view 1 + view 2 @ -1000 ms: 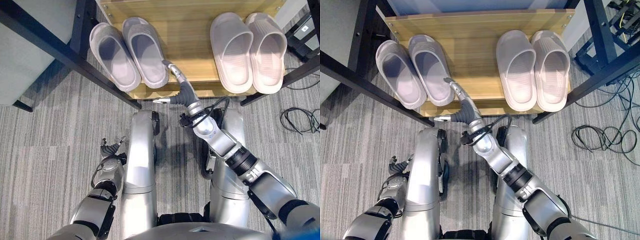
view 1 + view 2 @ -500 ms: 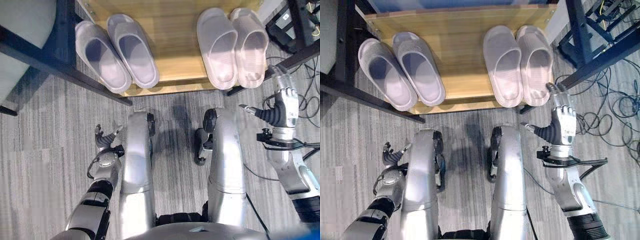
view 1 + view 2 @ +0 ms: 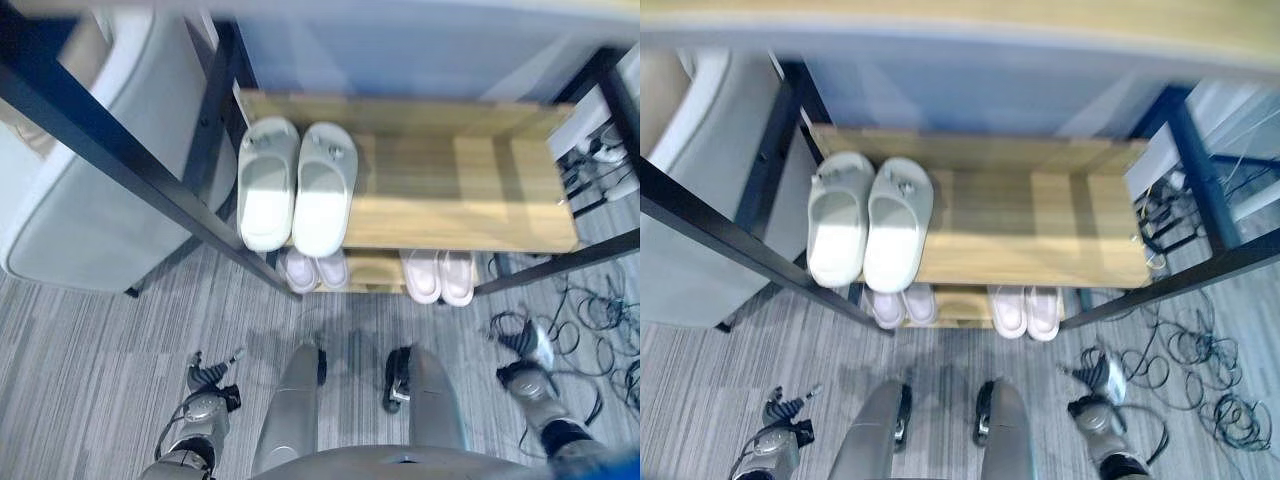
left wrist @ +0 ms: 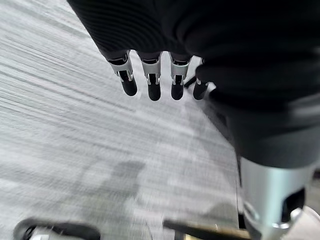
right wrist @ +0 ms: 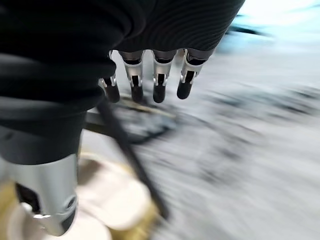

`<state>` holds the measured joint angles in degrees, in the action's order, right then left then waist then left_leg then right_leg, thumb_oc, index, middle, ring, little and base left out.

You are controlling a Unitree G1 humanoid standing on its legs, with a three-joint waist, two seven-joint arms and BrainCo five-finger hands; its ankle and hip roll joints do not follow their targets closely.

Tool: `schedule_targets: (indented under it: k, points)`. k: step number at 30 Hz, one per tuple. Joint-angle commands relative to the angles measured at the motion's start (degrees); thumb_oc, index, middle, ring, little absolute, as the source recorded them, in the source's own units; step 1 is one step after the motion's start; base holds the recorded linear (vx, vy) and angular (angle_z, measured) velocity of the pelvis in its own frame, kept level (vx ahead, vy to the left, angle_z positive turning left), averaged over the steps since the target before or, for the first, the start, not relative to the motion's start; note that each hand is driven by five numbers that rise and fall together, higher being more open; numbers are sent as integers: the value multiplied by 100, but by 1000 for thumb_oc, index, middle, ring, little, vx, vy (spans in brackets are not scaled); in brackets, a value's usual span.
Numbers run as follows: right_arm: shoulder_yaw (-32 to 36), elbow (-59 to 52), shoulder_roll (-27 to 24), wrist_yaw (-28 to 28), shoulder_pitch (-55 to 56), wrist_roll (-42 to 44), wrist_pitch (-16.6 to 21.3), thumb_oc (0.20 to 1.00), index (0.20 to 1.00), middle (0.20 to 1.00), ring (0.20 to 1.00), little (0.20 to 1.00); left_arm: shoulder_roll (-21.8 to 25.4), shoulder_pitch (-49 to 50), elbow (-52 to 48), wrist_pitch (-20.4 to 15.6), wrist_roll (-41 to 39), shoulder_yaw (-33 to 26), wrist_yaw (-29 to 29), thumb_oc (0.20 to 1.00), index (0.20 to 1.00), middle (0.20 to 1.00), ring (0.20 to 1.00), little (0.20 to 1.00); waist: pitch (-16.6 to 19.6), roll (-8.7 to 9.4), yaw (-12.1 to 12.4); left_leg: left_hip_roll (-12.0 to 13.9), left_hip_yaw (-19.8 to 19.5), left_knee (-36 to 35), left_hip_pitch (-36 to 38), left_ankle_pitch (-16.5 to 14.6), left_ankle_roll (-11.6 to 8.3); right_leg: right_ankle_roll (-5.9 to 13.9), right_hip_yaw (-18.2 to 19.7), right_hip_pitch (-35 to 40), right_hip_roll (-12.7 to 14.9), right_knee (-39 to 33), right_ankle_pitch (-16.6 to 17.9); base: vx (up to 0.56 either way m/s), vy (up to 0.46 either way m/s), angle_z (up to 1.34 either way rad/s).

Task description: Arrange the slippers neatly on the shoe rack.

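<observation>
Head view: slippers [image 3: 297, 185] on rack [image 3: 470, 190], hands [image 3: 205, 378] low, apart.

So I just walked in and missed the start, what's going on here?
The robot stands in front of a shoe rack. One pair of slippers sits side by side on the upper shelf's left end; two more pairs, and, show on the shelf below. The left hand and right hand hang low over the carpet, open, holding nothing.
</observation>
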<state>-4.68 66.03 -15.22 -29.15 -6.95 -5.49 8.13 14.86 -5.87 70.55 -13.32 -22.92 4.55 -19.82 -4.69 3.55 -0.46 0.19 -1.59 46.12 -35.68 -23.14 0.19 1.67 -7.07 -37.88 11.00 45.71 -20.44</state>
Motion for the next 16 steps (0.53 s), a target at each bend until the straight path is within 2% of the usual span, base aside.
schedule_targets:
  k: [1, 2, 5, 6, 10, 12, 16]
  points:
    - [-40, -290, -340, 204, 124, 554, -62, 1000, 1000, 1000, 1000, 1000, -137, -163, -28, 18, 274, -12, 299, 1000, 1000, 1000, 1000, 1000, -412, -45, -52, 253, -581, -780, -255, 984, 65, 56, 62, 229, 239, -357, 487, 173, -71, -10]
    - [25, 196, -216, 364, 162, 724, -143, 1000, 1000, 1000, 1000, 1000, -221, -51, 177, 90, 201, -83, 422, 1000, 1000, 1000, 1000, 1000, -336, -68, -32, 269, -511, -1387, 348, 1168, 13, 109, -37, 850, 194, -1009, 681, 195, -87, -16]
    - [-1, 652, -135, 578, 259, 623, -285, 1000, 1000, 1000, 1000, 1000, -417, 148, 461, 152, 116, -231, 629, 1000, 1000, 1000, 1000, 1000, -172, -88, -2, 270, -429, -2450, 1263, 1502, -98, 257, -167, 1768, 86, -2189, 1127, 261, -111, -14]
    - [-28, 854, -117, 729, 315, 510, -325, 1000, 1000, 1000, 1000, 1000, -518, 244, 617, 227, 207, -213, 788, 1000, 1000, 1000, 1000, 1000, -6, -106, -10, 292, -319, -3125, 1797, 1662, -153, 359, -193, 2253, 32, -2844, 1348, 260, -103, -21]
    - [-88, 1131, -64, 1090, 469, 390, -438, 1000, 1000, 1000, 1000, 1000, -695, 461, 895, 385, 421, -179, 1180, 1000, 1000, 1000, 1000, 1000, 314, -186, 20, 306, -121, -4468, 2899, 2063, -204, 516, -255, 3220, -97, -4182, 1833, 211, -103, -13]
    - [-116, 1140, -55, 1253, 456, 452, -459, 1000, 1000, 1000, 1000, 1000, -762, 431, 882, 408, 493, -82, 1351, 1000, 1000, 1000, 1000, 1000, 446, -233, 31, 294, -40, -4962, 3278, 2210, -216, 575, -275, 3530, -140, -4649, 1999, 126, -93, -10]
    - [-192, 1116, -40, 1397, 413, 455, -475, 1000, 1000, 1000, 1000, 1000, -749, 365, 865, 463, 718, 54, 1445, 1000, 1000, 1000, 1000, 1000, 564, -254, 26, 255, 22, -5112, 3516, 2236, -282, 628, -346, 3925, -173, -5069, 2082, 63, -72, -4]
